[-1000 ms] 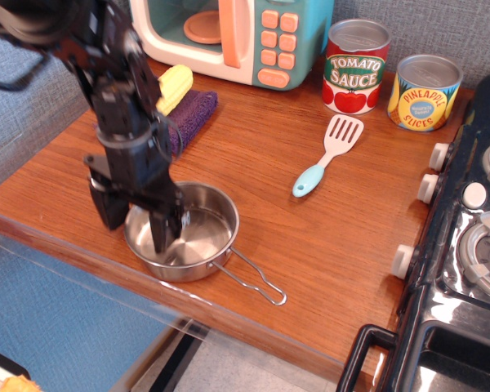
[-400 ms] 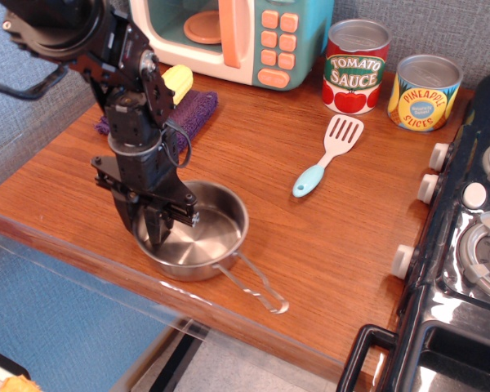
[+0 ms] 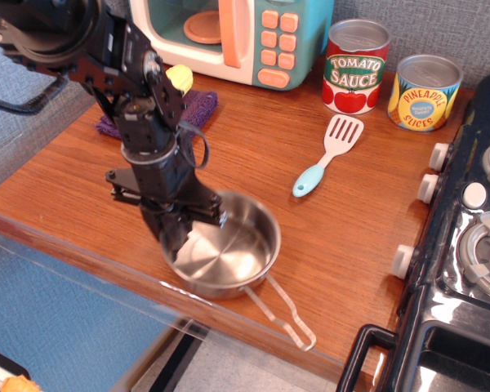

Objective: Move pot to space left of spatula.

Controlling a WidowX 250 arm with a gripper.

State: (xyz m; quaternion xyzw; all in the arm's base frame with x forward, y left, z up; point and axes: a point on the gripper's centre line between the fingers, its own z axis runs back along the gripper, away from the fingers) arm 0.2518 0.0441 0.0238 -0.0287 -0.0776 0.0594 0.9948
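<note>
**Pot dragged right along the front edge**

The shallow round stainless-steel pot (image 3: 226, 255) sits on the brown wooden tabletop (image 3: 253, 155) near its front edge, its thin looped wire handle pointing toward the lower right and reaching the edge. Compared with the earlier frames it has shifted rightward along the tabletop, and the handle has travelled with it.

The black pincer (image 3: 178, 235) has moved right with the pot. It is pinching the pot's left rim, one finger inside the bowl and the other outside the wall, drawn in against the metal.

The small toy spatula with white slotted head and light blue handle (image 3: 328, 153) lies well apart, up and to the right of the pot. Behind it stand a red tomato sauce can (image 3: 356, 67) and a yellow pineapple slices can (image 3: 425, 92).
</note>
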